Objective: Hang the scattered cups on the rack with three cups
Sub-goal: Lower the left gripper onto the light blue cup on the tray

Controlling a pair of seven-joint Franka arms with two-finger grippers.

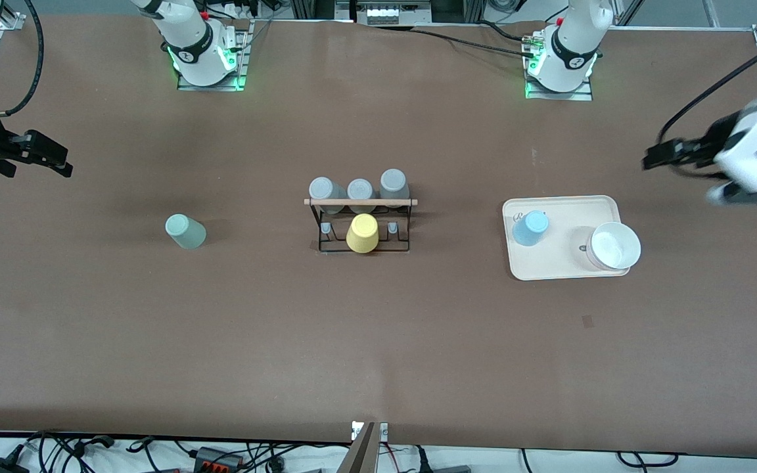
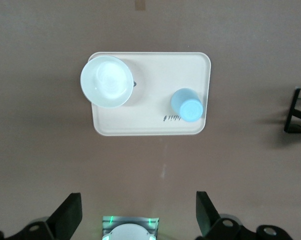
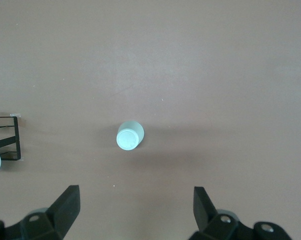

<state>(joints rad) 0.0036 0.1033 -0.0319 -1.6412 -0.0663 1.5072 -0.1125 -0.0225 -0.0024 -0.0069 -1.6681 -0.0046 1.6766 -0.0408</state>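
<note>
The black wire rack (image 1: 363, 226) with a wooden rod stands mid-table; a yellow cup (image 1: 363, 233) and three grey cups (image 1: 359, 190) sit on it. The mint green cup (image 1: 184, 230) stands upside down on the table toward the right arm's end; it also shows in the right wrist view (image 3: 129, 135). The light blue cup (image 1: 530, 227) stands upside down on the beige tray (image 1: 562, 266); it also shows in the left wrist view (image 2: 186, 104). My left gripper (image 2: 138, 214) is open, high at the left arm's end. My right gripper (image 3: 136, 210) is open, high at the right arm's end.
A white bowl (image 1: 613, 246) sits on the tray beside the blue cup, toward the left arm's end. A small tape mark (image 1: 587, 320) lies on the table nearer the front camera than the tray. Both arm bases stand along the table's edge.
</note>
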